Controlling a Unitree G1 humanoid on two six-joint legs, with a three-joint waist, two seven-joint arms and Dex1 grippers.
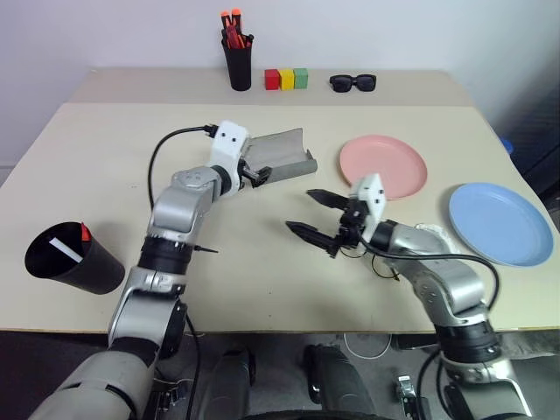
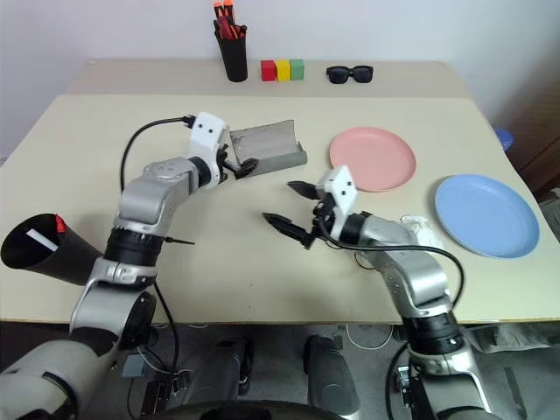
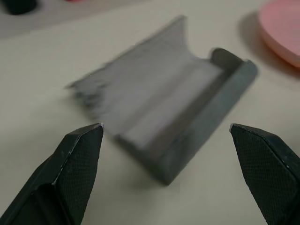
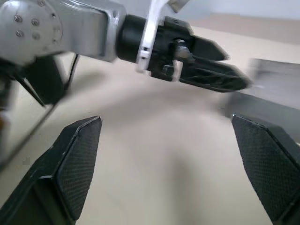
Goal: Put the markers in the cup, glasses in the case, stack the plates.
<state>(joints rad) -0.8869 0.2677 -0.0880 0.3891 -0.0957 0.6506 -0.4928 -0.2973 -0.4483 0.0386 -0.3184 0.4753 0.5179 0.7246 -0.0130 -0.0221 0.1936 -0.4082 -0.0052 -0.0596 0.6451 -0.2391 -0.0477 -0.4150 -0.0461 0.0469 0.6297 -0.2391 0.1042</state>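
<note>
Fingers (image 3: 82, 159) of both arms gape wide, textured black wedges near the grey curved-lid case (image 1: 282, 157)

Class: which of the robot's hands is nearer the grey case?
Left. The left hand is right at the open grey case; the right hand hovers further off, nearer the robot.

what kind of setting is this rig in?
Probably an indoor lab or office test setup: a beige table against a plain white wall, laid out with staged props such as coloured blocks, a pen holder and plastic plates.
</note>
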